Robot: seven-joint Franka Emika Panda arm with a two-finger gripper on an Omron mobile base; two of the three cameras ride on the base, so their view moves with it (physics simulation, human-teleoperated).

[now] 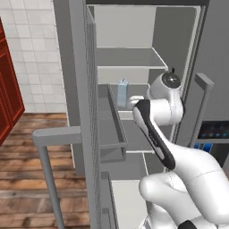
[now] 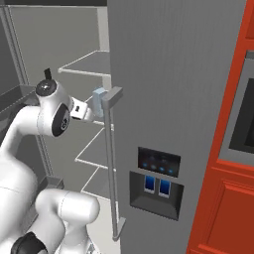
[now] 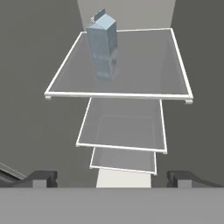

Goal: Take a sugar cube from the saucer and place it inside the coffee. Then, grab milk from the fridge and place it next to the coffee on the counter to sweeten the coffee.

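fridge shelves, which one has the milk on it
The shelf nearest the top of the hand view, widest in that view, carries the milk, upright near its front, a little left of the middle. The two shelves under it, toward the open gripper, are bare.

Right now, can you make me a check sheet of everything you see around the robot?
Surface: glass shelf inside the open fridge; more shelves below it.
Job's things: milk stands upright on the shelf, near its front, a little left of the middle in the hand view; untouched.
Clutter: nothing seen.
Hand: hand open, fingers wide apart, facing the milk but short of it, holding nothing.
Cables: nothing seen.
Surroundings: fridge door swung open with a bar handle; blue-lit dispenser on the closed door; red cabinets to the right; wood floor and white tiled wall to the left.
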